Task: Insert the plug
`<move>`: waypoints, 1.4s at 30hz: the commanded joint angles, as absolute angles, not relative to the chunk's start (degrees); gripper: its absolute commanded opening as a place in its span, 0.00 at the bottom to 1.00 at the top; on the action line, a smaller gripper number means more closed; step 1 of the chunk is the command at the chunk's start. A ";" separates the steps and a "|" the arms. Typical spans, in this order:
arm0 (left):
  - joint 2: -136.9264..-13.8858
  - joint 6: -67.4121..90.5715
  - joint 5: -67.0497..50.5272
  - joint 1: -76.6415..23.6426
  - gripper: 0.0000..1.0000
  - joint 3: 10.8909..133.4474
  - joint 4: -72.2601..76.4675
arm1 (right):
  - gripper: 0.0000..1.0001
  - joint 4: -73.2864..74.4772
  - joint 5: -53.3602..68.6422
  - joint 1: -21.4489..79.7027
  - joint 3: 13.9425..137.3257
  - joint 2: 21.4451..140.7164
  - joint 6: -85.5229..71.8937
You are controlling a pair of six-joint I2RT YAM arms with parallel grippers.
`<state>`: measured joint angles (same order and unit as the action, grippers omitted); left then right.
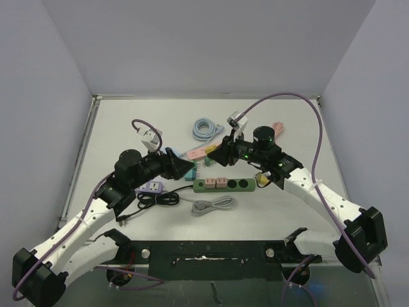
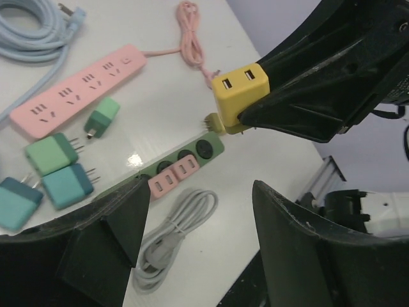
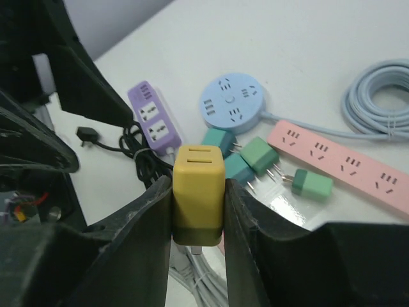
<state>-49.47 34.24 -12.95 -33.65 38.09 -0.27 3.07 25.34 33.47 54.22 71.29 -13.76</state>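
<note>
Spreading across the whole top view, the white table (image 1: 287, 128) is carrying several power strips, loose adapters and coiled cables. Both arms are reaching in toward its middle.

The right jaws (image 3: 198, 195) are clamping narrow on the yellow plug (image 3: 199, 169), one finger pressing each side of its body. The left jaws (image 2: 198, 203) are standing wide and holding nothing. They are hovering over the 9 o'clock half of the green power strip (image 1: 225, 184).

That strip is lying with its long axis running from 9 to 3 o'clock in the top view. Two pink adapters (image 2: 172, 181) are already sitting in its sockets toward the 9 o'clock end, and the round sockets toward 3 o'clock are showing free.

In the left wrist view the plug is hanging at about 1 o'clock from the strip's free end. It is high in the air, well away from that end socket; the prongs showing near it belong to another yellow plug lying on the table.

Judging from this, the right arm is holding the plug up between the arms and is bringing it to the left jaws. The coming move is passing the plug to the open left jaws in the air. The plug is looking tilted relative to the strip's top face, so a skewed push later on is risking a jam or a shove of the unheld strip.
</note>
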 commanded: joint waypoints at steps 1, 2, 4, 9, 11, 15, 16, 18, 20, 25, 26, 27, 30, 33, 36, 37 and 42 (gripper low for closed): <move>-51.34 42.62 -23.02 -33.48 0.64 39.10 14.74 | 0.09 -15.41 31.29 33.69 50.87 66.93 -26.75; -51.78 45.19 -23.82 -33.49 0.64 38.43 18.12 | 0.09 -19.23 31.62 33.87 49.47 66.29 -29.96; -52.83 50.19 -25.24 -33.44 0.64 37.89 25.23 | 0.10 -26.26 31.98 34.25 47.12 65.24 -35.34; -54.96 59.12 -28.91 -33.49 0.63 34.79 37.55 | 0.10 -34.69 32.75 35.67 46.95 65.13 -42.51; -55.23 59.87 -29.62 -33.55 0.61 34.21 39.72 | 0.10 -35.15 32.87 36.21 47.90 65.49 -43.68; -55.13 59.24 -29.34 -33.51 0.57 33.55 38.68 | 0.11 -38.03 32.99 37.15 48.01 65.78 -45.91; -54.98 59.24 -29.28 -33.50 0.56 33.31 38.72 | 0.11 -38.78 33.29 37.36 48.06 66.01 -46.39; -54.89 59.64 -29.18 -33.50 0.55 33.18 39.79 | 0.11 -39.47 33.86 37.77 48.14 66.53 -47.02; -55.09 59.92 -29.35 -33.53 0.53 33.42 40.80 | 0.11 -40.39 33.90 38.23 47.78 66.90 -47.63; -55.66 59.93 -29.64 -33.44 0.44 34.43 41.94 | 0.11 -41.91 35.39 39.55 48.12 68.29 -48.35; -55.66 59.92 -29.63 -33.40 0.43 34.47 42.23 | 0.11 -41.92 35.68 39.69 48.30 68.55 -48.42; -55.65 59.94 -29.76 -33.40 0.42 34.52 42.64 | 0.12 -41.92 35.99 39.80 48.36 68.70 -48.50; -55.40 59.75 -30.35 -33.34 0.35 34.10 44.08 | 0.14 -41.72 36.83 39.86 48.35 68.91 -48.85; -54.83 58.27 -30.91 -33.40 0.10 33.96 44.23 | 0.22 -40.45 37.54 39.90 48.66 68.59 -48.90; -53.89 54.62 -31.33 -33.13 0.00 34.32 41.52 | 0.42 -34.58 37.70 39.90 50.00 67.50 -46.45; -53.43 53.00 -31.60 -33.01 0.00 34.34 40.28 | 0.49 -31.26 37.60 39.89 50.97 66.97 -44.52; -51.97 44.20 -37.45 -31.23 0.00 35.53 34.11 | 0.69 -11.13 37.56 39.61 56.46 64.20 -28.32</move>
